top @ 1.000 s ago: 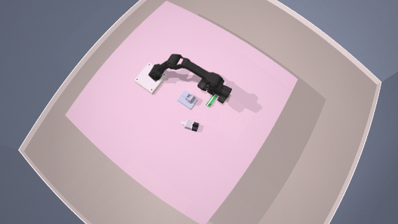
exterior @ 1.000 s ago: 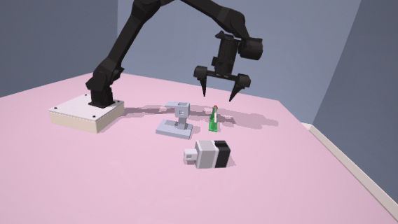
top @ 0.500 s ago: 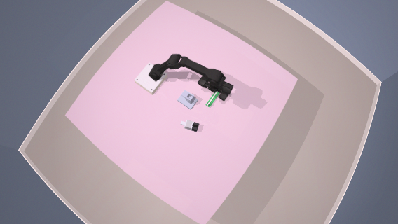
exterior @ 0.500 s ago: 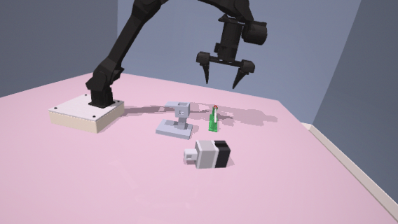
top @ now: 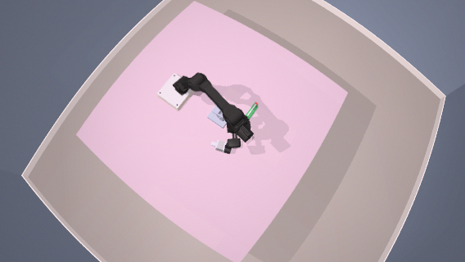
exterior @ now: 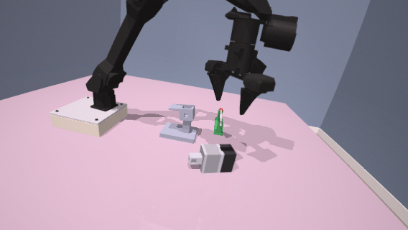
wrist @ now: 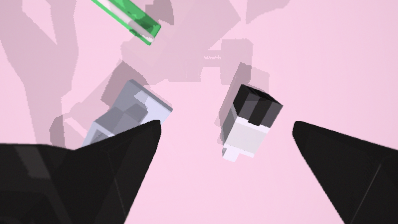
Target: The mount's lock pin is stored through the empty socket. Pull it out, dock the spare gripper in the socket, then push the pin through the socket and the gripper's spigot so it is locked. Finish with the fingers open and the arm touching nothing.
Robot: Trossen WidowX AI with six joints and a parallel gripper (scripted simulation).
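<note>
Fingers [top: 233,136] [exterior: 230,107] wide open, holding nothing, the arm hung above the worktop [top: 164,164] [exterior: 126,187] [wrist: 195,195], apparently to straddle the spare gripper [top: 221,146] [exterior: 218,158] [wrist: 225,126], low centre in the exterior view!

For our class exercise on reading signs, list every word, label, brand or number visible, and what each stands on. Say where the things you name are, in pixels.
None can be read: no lettering shows on the white base plate [top: 167,95] [exterior: 77,114], the mount [top: 214,119] [exterior: 172,133] [wrist: 160,106], the spare gripper [top: 220,146] [exterior: 211,158] [wrist: 225,126] or the green holder [top: 250,112] [exterior: 217,129] [wrist: 145,22].
</note>
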